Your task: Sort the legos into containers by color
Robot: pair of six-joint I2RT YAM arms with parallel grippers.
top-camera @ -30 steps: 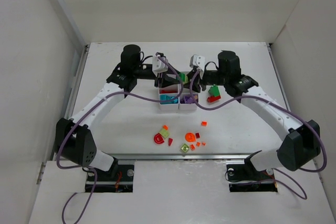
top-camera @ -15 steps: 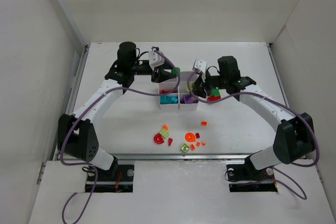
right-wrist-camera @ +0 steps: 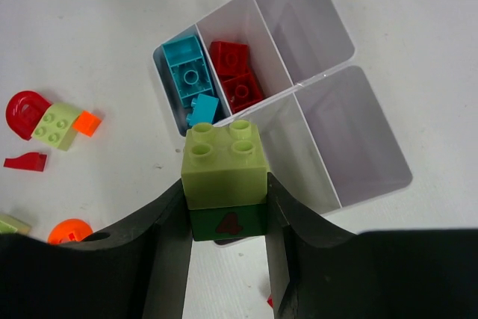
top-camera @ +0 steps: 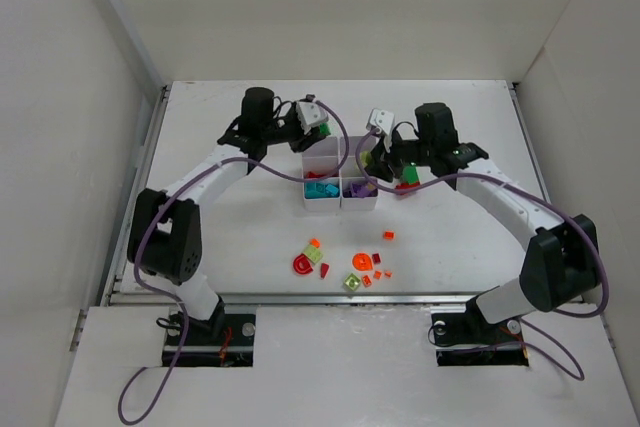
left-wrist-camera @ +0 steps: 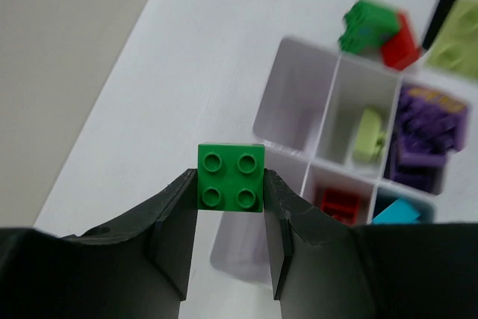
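Green brick (left-wrist-camera: 231,175) is clamped in the left end effector (left-wrist-camera: 231,186) beside the organiser (left-wrist-camera: 287,110); a lime-on-green stack (right-wrist-camera: 224,173) is clamped in the right end effector (right-wrist-camera: 226,211) just beside it. Released unseparated, two colours would likely be mixed.

Read one sign only: a dark red "4", printed on the near side face of the dark green brick (right-wrist-camera: 228,223) in the right wrist view, stacked beneath a lime green brick (right-wrist-camera: 224,158) and clamped in the right tool (right-wrist-camera: 226,193).
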